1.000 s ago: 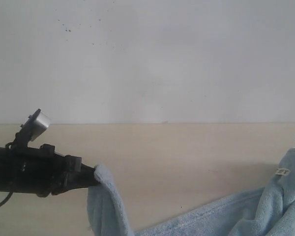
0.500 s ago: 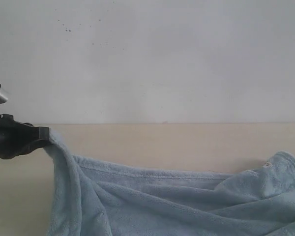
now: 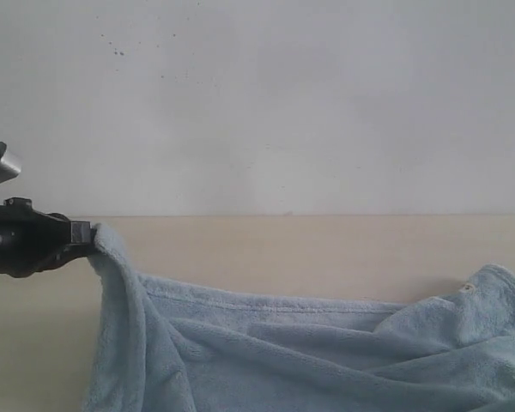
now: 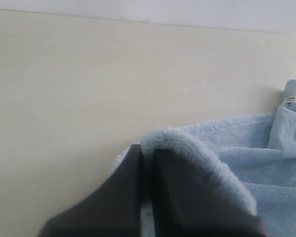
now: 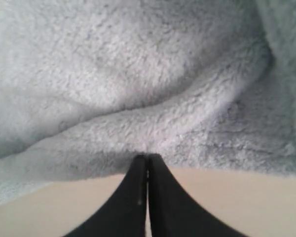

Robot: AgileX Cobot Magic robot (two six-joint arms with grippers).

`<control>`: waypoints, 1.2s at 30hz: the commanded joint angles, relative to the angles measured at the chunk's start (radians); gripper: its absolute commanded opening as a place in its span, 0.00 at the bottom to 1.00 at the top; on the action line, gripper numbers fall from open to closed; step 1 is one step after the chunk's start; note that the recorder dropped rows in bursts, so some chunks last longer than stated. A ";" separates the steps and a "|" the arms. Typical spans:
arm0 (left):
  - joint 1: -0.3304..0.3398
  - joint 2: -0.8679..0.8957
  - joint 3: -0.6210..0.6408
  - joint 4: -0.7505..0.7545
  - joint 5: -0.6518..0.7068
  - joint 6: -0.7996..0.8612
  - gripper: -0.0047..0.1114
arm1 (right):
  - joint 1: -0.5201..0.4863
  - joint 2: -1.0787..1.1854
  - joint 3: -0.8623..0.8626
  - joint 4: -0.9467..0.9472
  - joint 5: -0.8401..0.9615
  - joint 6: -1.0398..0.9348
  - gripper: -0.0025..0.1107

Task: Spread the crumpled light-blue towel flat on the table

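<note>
The light-blue towel [image 3: 283, 343] hangs stretched across the lower part of the exterior view, over the beige table [image 3: 326, 245]. My left gripper [image 3: 87, 233] is at the far left, shut on the towel's upper left corner. In the left wrist view the towel [image 4: 237, 143] folds over the fingertips of that gripper [image 4: 147, 148], and its white tag [image 4: 289, 99] shows at the far corner. In the right wrist view my right gripper [image 5: 147, 157] is shut, its tips in front of the edge of the towel [image 5: 138, 74], with creases running toward them. The exterior view does not show the right gripper.
A plain white wall [image 3: 257, 103] rises behind the table's far edge. Bare table [image 4: 64, 74] lies beyond the left gripper, and bare table [image 5: 237, 197] shows beneath the right gripper.
Over the last second my left gripper swung far left and upward with the towel corner, stretching the towel wide. In the last half second it shifted slightly right.
</note>
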 commanded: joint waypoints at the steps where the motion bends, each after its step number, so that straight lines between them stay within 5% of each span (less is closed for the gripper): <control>1: 0.003 0.002 -0.007 0.068 -0.137 0.018 0.08 | -0.005 -0.088 0.000 0.028 0.003 -0.003 0.02; 4: 0.003 0.029 -0.007 0.143 -0.164 0.041 0.17 | -0.005 -0.139 0.000 0.028 0.003 -0.017 0.02; 9: 0.003 0.074 -0.007 0.120 -0.134 0.011 0.63 | -0.005 -0.163 -0.001 0.083 0.003 -0.091 0.03; 12: 0.003 0.076 -0.007 0.042 -0.155 0.004 0.75 | -0.005 -0.161 -0.007 0.174 -0.008 -0.170 0.15; 18: 0.003 0.076 -0.021 0.024 -0.196 0.004 0.74 | -0.003 -0.155 -0.167 0.345 -0.125 -0.215 0.53; 23: 0.003 0.080 -0.048 0.024 -0.207 -0.076 0.74 | 0.003 -0.038 -0.362 0.345 -0.120 -0.175 0.51; 30: 0.003 0.082 -0.048 -0.002 0.039 -0.075 0.72 | 0.016 0.162 -0.457 0.346 -0.038 -0.203 0.51; 36: -0.043 0.094 -0.046 0.304 0.279 0.437 0.63 | 0.016 0.159 -0.457 0.390 0.003 -0.411 0.51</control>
